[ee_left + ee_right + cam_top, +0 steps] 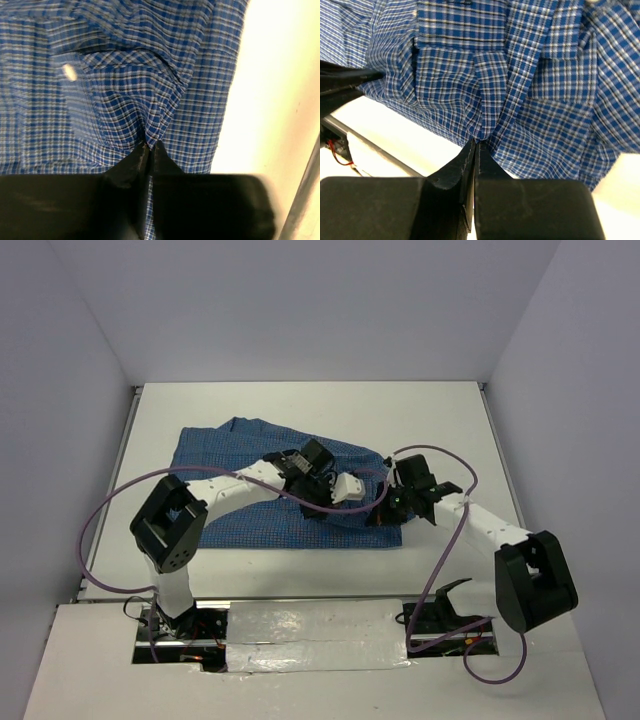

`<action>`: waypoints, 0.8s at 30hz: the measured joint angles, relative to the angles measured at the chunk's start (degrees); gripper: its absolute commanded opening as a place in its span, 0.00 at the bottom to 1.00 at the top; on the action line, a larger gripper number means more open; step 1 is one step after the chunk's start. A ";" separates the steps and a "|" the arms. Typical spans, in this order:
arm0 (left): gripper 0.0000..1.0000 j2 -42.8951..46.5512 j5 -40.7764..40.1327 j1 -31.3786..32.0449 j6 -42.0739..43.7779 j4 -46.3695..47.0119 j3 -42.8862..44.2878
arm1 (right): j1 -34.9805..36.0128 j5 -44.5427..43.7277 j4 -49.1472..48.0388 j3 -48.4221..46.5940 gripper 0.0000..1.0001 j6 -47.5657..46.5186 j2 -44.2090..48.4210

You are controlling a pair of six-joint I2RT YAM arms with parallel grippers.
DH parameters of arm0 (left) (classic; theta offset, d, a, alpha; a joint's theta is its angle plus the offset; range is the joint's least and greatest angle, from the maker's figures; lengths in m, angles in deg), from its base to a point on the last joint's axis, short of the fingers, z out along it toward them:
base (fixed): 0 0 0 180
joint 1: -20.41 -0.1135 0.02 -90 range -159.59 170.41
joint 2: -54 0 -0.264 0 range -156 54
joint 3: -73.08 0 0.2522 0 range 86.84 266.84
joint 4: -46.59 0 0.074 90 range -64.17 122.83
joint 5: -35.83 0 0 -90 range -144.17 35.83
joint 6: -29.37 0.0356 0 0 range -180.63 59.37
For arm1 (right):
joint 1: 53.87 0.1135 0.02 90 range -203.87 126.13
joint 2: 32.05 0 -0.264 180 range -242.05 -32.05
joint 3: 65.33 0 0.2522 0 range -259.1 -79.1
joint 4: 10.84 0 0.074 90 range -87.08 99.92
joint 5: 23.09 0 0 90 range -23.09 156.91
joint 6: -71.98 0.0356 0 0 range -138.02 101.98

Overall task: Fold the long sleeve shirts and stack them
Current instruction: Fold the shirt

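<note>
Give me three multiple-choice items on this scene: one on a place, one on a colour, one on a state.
1. Where does the shirt lie?
A. Spread on the white table.
B. Held wholly in the air.
C. Bundled in a basket.

2. What colour is its cloth?
A. Red stripes.
B. Plain white.
C. Blue check.

3. How does the right end effector stand?
A. Wide open above the cloth.
B. Shut on a pinch of the shirt.
C. Clear of the shirt, on bare tabletop.

Answers:
1 A, the top view shows it lying on the tabletop.
2 C, both wrist views show blue checked fabric.
3 B, its wrist view shows the jaws closed with a fold of cloth gathered at their tips.
</note>
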 measured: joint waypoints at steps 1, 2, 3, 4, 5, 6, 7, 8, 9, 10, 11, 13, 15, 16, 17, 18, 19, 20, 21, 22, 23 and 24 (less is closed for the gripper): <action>0.28 0.00 0.17 0.09 0.81 0.00 -0.33 | 0.04 -0.26 0.46 0.00 0.01 0.00 0.17; 0.38 0.00 0.48 0.28 1.60 -0.35 -0.68 | 0.11 -0.63 1.05 0.02 0.08 0.04 0.48; 0.41 0.04 0.63 0.39 2.43 -0.76 -1.05 | 0.13 -0.92 1.53 0.09 0.13 0.07 0.79; 0.43 0.04 0.96 0.42 3.28 -1.57 -1.29 | 0.15 -1.16 2.05 0.22 0.20 0.13 1.11; 0.48 0.07 1.25 0.42 3.89 -2.60 -1.36 | 0.17 -1.25 2.69 0.31 0.35 0.17 1.33; 0.52 0.13 1.60 0.42 5.03 -3.58 -1.38 | 0.22 -1.36 3.28 0.37 0.43 0.24 1.40; 0.53 0.31 2.05 0.42 5.77 -4.59 -1.38 | 0.26 -1.49 3.91 0.42 0.48 0.15 1.40; 0.53 0.63 2.69 0.37 6.56 -5.73 -1.38 | 0.31 -1.77 4.68 0.48 0.54 -0.04 1.40; 0.53 1.07 3.45 0.33 7.37 -7.23 -1.29 | 0.33 -2.16 5.62 0.50 0.57 -0.26 1.46; 0.53 1.46 4.17 0.28 7.91 -8.83 -0.98 | 0.37 -2.64 6.58 0.50 0.57 -0.42 1.62; 0.52 1.77 5.25 0.20 8.04 -10.51 -0.33 | 0.37 -3.06 7.54 0.50 0.58 -0.59 2.01; 0.50 2.14 7.37 -0.22 7.39 -12.31 1.57 | 0.33 -3.72 9.14 0.50 0.58 -0.66 3.52; 0.46 2.29 8.57 -1.16 4.07 -11.91 3.87 | -0.04 -3.61 9.79 0.48 0.53 -0.61 6.12; 0.46 2.29 8.39 -1.81 1.97 -10.99 5.01 | -0.31 -3.23 9.68 0.48 0.46 -0.48 7.65; 0.46 2.29 7.72 -2.32 -0.11 -9.66 5.73 | -0.39 -2.99 9.55 0.44 0.41 -0.33 8.15; 0.46 2.23 6.54 -2.71 -2.29 -8.20 6.47 | -0.79 -2.91 9.27 0.15 0.39 -0.02 9.86; 0.46 1.90 5.29 -3.19 -4.61 -6.99 7.30 | -0.94 -2.73 8.41 -0.11 0.39 0.48 10.64; 0.47 0.98 3.87 -3.58 -6.73 -5.95 8.44 | -0.96 -2.62 7.85 -0.55 0.39 0.96 10.82; 0.47 -0.37 2.54 -3.80 -8.85 -5.95 10.23 | -1.05 -2.67 7.34 -1.27 0.39 1.60 10.54; 0.47 -2.19 1.46 -3.91 -10.40 -5.92 12.17 | -1.09 -2.73 6.67 -2.14 0.40 1.95 9.86; 0.49 -4.39 0.46 -4.00 -12.13 -5.68 14.01 | -1.20 -2.86 5.97 -3.02 0.43 2.47 8.85; 0.49 -6.40 -0.35 -4.33 -13.64 -5.44 15.39 | -1.31 -3.04 5.27 -4.04 0.44 2.99 7.50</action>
